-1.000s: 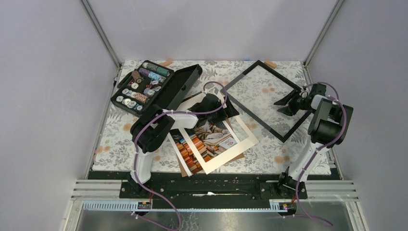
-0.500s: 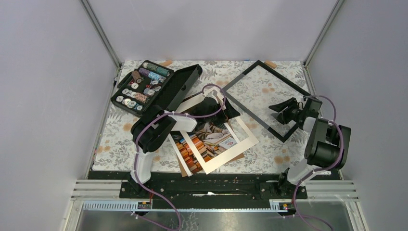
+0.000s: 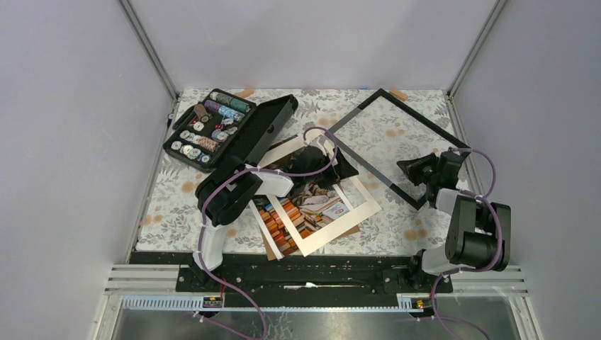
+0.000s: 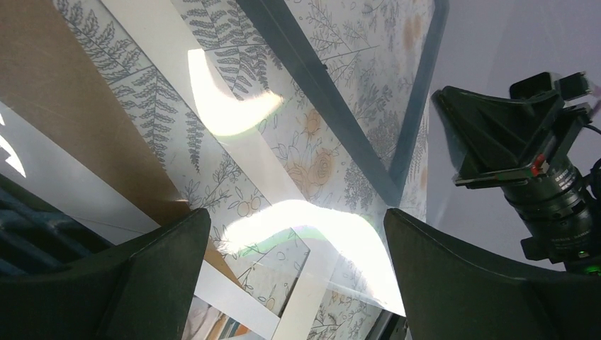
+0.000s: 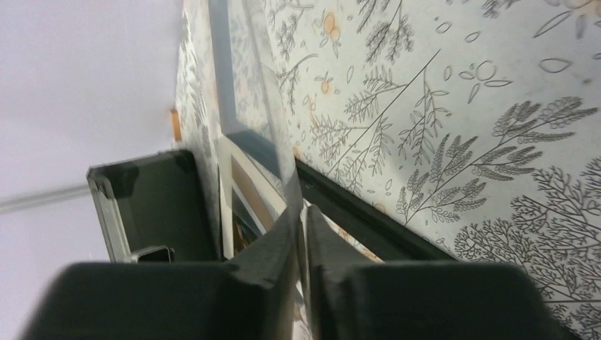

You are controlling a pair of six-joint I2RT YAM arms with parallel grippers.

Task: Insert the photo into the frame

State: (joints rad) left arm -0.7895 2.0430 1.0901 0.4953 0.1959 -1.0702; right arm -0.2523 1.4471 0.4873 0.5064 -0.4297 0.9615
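The photo (image 3: 278,225) of a cat and books lies near the table's front, partly under a loose cream mat (image 3: 365,205) and on a brown board (image 3: 350,230). The black frame (image 3: 419,113) lies as a diamond at the back right. My left gripper (image 3: 347,168) hangs open over the mat's far corner (image 4: 312,283), holding nothing. My right gripper (image 3: 405,165) reaches inside the frame's near corner. In the right wrist view its fingers (image 5: 301,209) are shut on the edge of a thin clear pane (image 5: 273,120), beside the frame's black bar (image 5: 368,219).
An open black case of thread spools (image 3: 211,126) stands at the back left, its lid (image 3: 268,126) leaning toward the mat. The floral cloth (image 3: 177,205) covers the table. Metal posts and grey walls close in the back corners.
My right gripper has swung left and nearer, in over the frame's near corner, and closed from half open. The left gripper has edged slightly right and stayed open.
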